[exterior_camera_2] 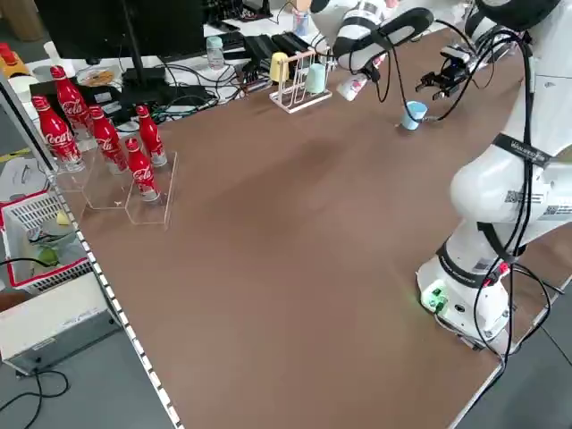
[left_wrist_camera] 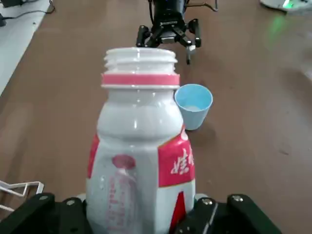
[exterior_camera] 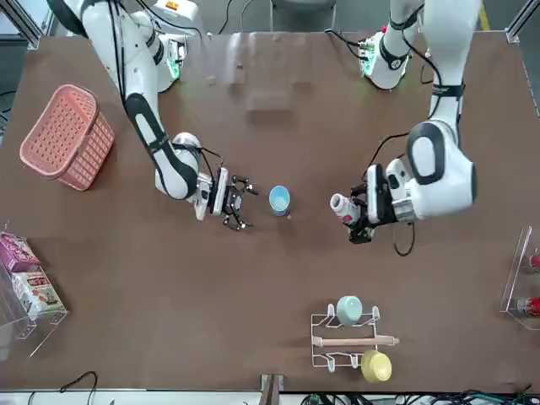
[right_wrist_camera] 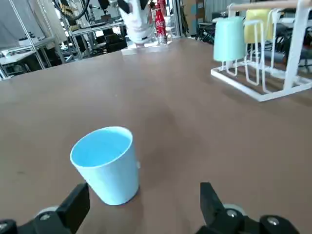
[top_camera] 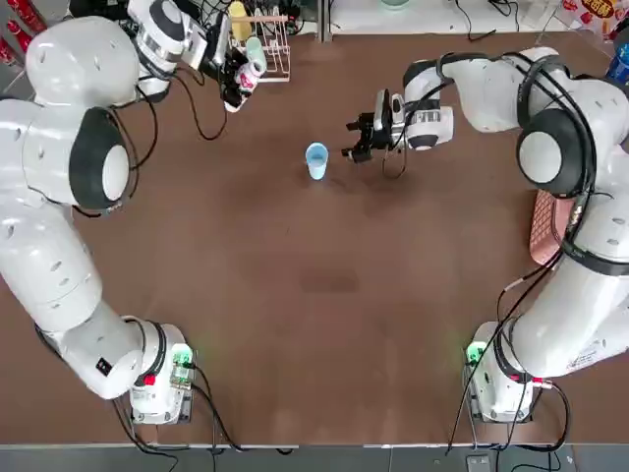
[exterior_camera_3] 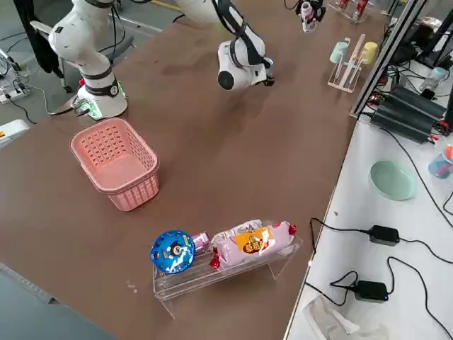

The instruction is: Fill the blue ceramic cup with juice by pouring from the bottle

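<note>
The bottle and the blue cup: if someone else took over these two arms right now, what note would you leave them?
Left gripper: shut on the bottle, held off the table and short of the cup; its cap is off.
Right gripper: open and empty, right beside the blue ceramic cup.
The cup stands upright mid-table, with a little whitish drink at the bottom.
Done: bottle picked up and poured.
Left: move it away and set it down.

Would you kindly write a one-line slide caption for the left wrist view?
Left gripper holds the uncapped bottle upright, with the blue ceramic cup and open right gripper beyond.
</note>
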`<state>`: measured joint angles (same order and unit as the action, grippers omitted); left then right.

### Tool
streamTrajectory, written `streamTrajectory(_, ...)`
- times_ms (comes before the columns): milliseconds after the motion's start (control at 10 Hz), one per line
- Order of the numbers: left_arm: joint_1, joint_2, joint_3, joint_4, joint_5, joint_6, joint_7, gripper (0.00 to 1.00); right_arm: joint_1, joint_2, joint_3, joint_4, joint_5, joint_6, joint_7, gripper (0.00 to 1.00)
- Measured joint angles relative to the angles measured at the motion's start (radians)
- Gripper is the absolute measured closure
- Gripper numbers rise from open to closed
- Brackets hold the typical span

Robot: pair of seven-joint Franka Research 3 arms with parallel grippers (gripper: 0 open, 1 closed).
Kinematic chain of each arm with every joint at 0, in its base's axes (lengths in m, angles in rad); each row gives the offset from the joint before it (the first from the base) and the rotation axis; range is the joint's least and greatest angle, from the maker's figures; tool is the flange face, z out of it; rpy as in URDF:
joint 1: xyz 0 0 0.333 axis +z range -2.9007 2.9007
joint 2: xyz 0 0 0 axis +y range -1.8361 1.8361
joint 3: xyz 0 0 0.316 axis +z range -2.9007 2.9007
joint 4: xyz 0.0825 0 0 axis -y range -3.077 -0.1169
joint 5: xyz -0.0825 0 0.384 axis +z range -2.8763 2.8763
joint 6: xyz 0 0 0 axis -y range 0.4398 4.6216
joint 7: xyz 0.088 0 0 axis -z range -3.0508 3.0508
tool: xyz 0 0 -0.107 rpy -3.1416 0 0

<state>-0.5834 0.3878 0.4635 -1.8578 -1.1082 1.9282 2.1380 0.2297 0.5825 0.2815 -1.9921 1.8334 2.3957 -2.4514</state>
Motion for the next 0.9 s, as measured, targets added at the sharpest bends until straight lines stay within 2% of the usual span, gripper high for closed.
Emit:
streamTrajectory(300,0.166,0.000,-0.009,-0.006,-0.022,-0.208,0.139,0.69,-0.079,-0.103,0.000,-0.020,-0.185,0.103,0.014,0.00)
streamTrajectory(500,0.272,0.018,-0.019,-0.018,-0.052,-0.358,0.235,0.69,-0.134,-0.155,-0.001,-0.017,-0.397,0.145,0.089,0.00)
streamTrajectory(700,0.445,0.077,-0.104,-0.023,-0.096,-0.540,0.340,0.69,-0.193,-0.192,-0.001,0.021,-0.723,0.167,0.306,0.00)
streamTrajectory(900,0.651,0.158,-0.263,-0.027,-0.099,-0.599,0.458,0.69,-0.239,-0.203,-0.001,0.089,-1.038,0.166,0.648,0.00)
